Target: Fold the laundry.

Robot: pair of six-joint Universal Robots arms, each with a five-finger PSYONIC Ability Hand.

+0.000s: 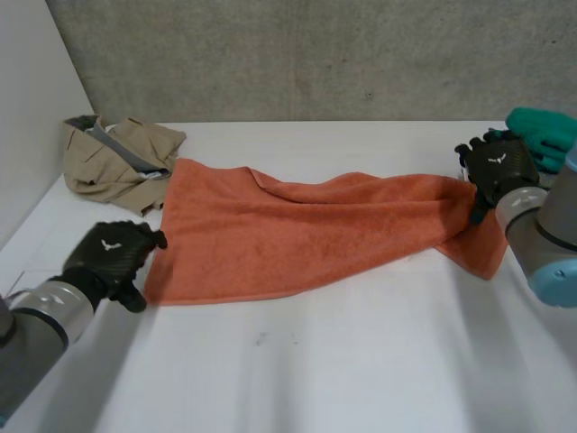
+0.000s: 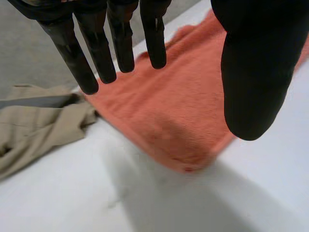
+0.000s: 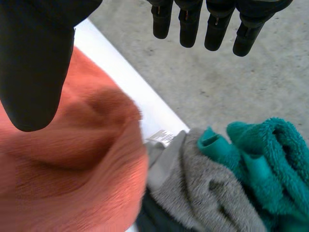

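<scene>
An orange towel [image 1: 306,234] lies stretched across the white table [image 1: 343,361], rumpled and partly doubled at its right end. My left hand [image 1: 113,257] hovers at the towel's near left corner. In the left wrist view that hand [image 2: 241,72] has straight fingers and the thumb held apart, with the towel's corner [image 2: 183,111] lying under them, ungripped. My right hand [image 1: 496,171] is at the towel's raised right end. In the right wrist view this hand [image 3: 34,63] is spread, and the bunched towel [image 3: 72,183] sits below its thumb.
A crumpled beige garment [image 1: 113,158] lies at the back left, touching the towel's far left corner [image 2: 34,125]. A teal cloth [image 1: 545,131] and a grey cloth [image 3: 203,193] are piled at the table's right edge, beyond my right hand.
</scene>
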